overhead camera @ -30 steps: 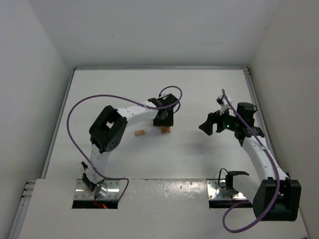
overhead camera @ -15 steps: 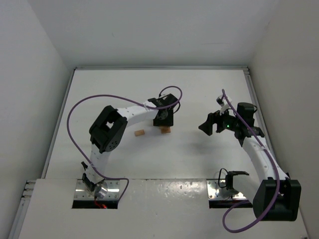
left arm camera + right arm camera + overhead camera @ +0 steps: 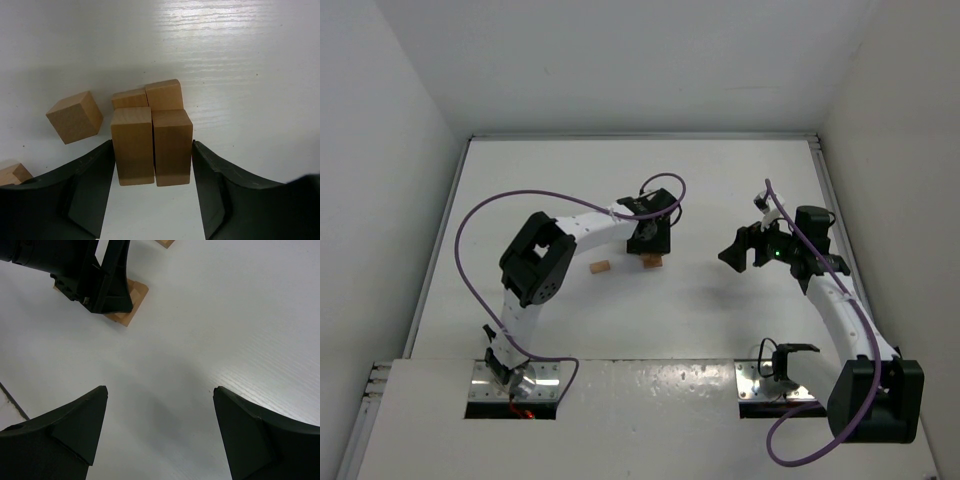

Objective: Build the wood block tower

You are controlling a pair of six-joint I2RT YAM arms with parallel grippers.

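Note:
The tower (image 3: 651, 262) stands at mid-table, under my left gripper (image 3: 650, 246). In the left wrist view its top layer is two long tan wood blocks (image 3: 132, 145) side by side, resting on two shorter ones (image 3: 164, 94). My left gripper (image 3: 152, 150) has both jaws against the outer sides of that top pair. A loose cube (image 3: 75, 116) lies just left of the tower. Another block (image 3: 12, 175) shows at the lower left corner. My right gripper (image 3: 740, 250) is wide open and empty, to the right of the tower (image 3: 131, 300).
White walls close in the table (image 3: 740, 180) on the left, back and right. A purple cable (image 3: 470, 220) loops off the left arm. A block edge (image 3: 165, 242) shows at the top of the right wrist view.

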